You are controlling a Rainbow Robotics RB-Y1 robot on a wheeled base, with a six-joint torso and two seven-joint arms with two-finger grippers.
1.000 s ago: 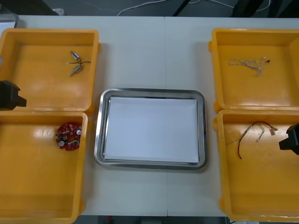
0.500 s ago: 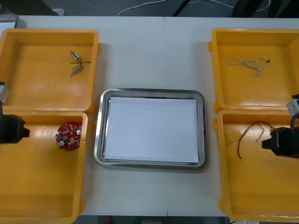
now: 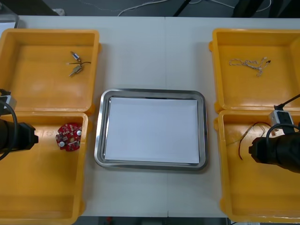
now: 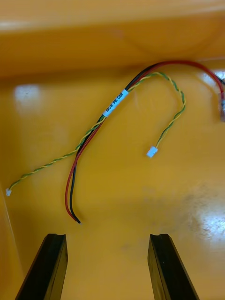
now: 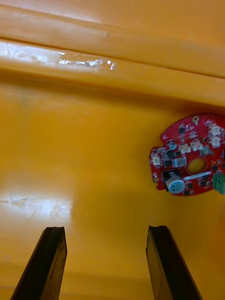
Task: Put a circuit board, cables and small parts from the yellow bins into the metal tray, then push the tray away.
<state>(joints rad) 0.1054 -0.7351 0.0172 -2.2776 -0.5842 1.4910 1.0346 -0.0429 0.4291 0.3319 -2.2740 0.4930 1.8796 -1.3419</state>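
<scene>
A round red circuit board [image 3: 69,136] lies in the near left yellow bin [image 3: 28,197]; my left gripper [image 3: 33,136] hangs over that bin just left of the board. In the left wrist view the fingers [image 5: 49,262] stand open, with the board [image 5: 190,154] ahead and to one side. The red and yellow cable [image 3: 255,133] lies in the near right bin [image 3: 262,201], and my right gripper [image 3: 253,149] hovers over it. Its open fingers [image 4: 166,267] frame bare bin floor, the cable [image 4: 105,136] lying just beyond them. The metal tray [image 3: 99,140], white inside, sits at the centre.
Small metal parts [image 3: 76,64] lie in the far left bin [image 3: 28,89]. A twisted pale cable [image 3: 249,63] rests in the far right bin [image 3: 281,89]. Bare table runs between the bins, beyond and in front of the tray.
Both arms have swung in from the outer edges over their near bins: the left toward the circuit board, the right over the red and yellow cable. Nothing in the bins has shifted.
</scene>
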